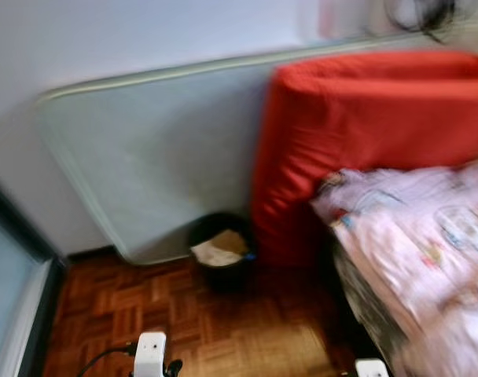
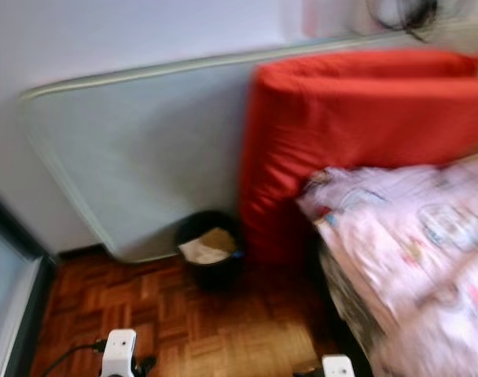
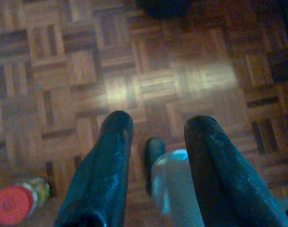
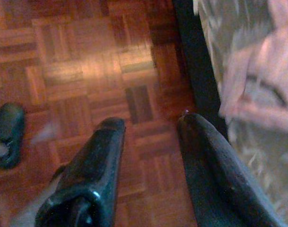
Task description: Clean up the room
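Note:
A black waste bin (image 1: 221,253) with crumpled paper inside stands on the parquet floor (image 1: 223,330), against a grey board (image 1: 152,165) that leans on the wall. The head views are blurred. My left gripper (image 3: 159,120) hangs open over a pale translucent object and a small dark one on the parquet, holding nothing. A small bottle with a red cap (image 3: 13,203) lies on the floor near it. My right gripper (image 4: 151,120) is open too, above the floor beside the bed's edge, and holds nothing.
A red mattress (image 1: 365,133) stands upright to the right of the bin. A pink patterned blanket (image 1: 420,243) covers the bed at the right. A dark frame (image 1: 27,259) runs along the left. Open parquet lies between bed and frame.

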You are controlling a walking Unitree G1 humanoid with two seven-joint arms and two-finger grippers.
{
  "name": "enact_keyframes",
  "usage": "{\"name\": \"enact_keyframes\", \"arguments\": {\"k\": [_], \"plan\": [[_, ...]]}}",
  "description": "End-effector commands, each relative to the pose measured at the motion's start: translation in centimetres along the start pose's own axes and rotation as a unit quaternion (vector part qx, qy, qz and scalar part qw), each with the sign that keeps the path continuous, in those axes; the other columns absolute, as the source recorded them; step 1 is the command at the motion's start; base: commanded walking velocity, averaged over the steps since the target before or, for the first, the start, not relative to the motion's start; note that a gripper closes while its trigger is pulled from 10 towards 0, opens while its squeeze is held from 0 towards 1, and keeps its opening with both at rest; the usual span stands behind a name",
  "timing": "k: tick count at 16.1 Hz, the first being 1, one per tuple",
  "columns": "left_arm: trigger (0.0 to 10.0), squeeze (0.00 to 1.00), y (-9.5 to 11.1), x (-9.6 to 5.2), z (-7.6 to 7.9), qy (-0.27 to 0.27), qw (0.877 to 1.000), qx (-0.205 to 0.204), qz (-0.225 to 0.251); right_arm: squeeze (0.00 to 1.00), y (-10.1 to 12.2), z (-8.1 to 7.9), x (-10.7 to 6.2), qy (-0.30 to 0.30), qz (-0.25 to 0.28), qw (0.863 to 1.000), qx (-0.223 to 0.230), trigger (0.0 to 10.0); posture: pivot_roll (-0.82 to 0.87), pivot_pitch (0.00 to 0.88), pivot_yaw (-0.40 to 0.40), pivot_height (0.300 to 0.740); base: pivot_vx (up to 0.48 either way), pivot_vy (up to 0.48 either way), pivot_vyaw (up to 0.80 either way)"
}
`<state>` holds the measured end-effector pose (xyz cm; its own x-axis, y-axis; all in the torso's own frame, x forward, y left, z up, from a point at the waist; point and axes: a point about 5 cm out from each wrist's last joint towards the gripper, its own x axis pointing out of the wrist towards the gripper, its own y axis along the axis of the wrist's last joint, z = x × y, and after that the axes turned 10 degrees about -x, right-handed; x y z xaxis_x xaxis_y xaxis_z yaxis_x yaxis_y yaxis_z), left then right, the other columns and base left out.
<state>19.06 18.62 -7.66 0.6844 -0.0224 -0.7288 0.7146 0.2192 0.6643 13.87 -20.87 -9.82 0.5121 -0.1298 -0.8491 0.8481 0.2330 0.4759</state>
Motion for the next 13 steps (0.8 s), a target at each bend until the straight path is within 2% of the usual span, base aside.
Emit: {"name": "enact_keyframes", "arguments": {"k": [1,13], "plan": [[10.0,0.00,0.02,-0.10,-0.69,0.010,1.000,0.002,-0.005,0.00,0.67,-0.70,0.13,0.013,0.007,1.000,0.000,10.0,0.03,0.000,0.003,0.740,0.000,0.000,0.80],[10.0,0.00,0.31,0.01,-0.53,0.012,1.000,0.006,-0.001,0.00,0.12,0.04,0.01,0.012,0.005,1.000,0.003,10.0,0.04,0.000,-0.003,0.740,0.000,0.000,0.80]]}}
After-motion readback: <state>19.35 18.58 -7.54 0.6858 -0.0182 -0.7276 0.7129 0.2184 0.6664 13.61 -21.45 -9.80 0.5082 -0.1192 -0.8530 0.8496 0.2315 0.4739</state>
